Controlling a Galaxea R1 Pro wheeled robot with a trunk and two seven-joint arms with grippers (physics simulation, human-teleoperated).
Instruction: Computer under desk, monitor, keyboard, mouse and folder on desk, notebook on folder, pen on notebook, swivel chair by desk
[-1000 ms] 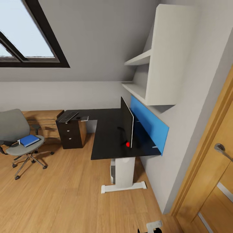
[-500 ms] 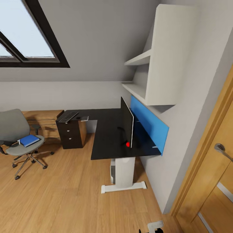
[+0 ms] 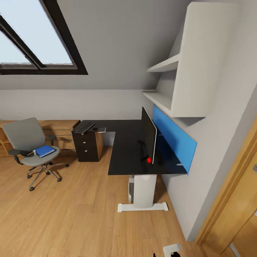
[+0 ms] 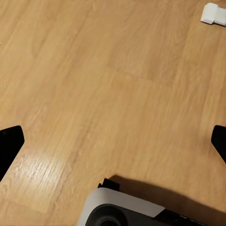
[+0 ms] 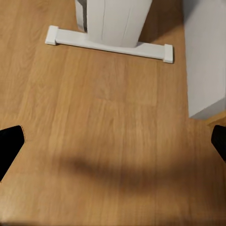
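**A:** How did the end effectors stand?

**B:** Both had their fingers spread wide with nothing between them. The left end effector [image 4: 113, 141] pointed down at bare wood floor [image 4: 94, 70], and the right end effector [image 5: 113, 141] pointed at the floor before the bench's white leg [image 5: 115, 21]. I judged the arms were tucked low for driving, since nothing was within reach.

**A:** And the task's things?

**B:** The monitor [image 3: 149, 140] stood upright on the bench [image 3: 125, 150], close to the blue back panel [image 3: 175, 142], so that part looked settled. The keyboard [image 3: 85, 127] lay at the far end, over the drawer unit [image 3: 87, 146], well apart from the monitor. The folder [image 3: 45, 150] rested on the swivel chair [image 3: 30, 142], which stood away from the bench, near the light-wood dresser [image 3: 59, 128].

**A:** The computer?

**B:** A grey box [image 3: 131, 189] showed under the bench beside the leg, likely it.
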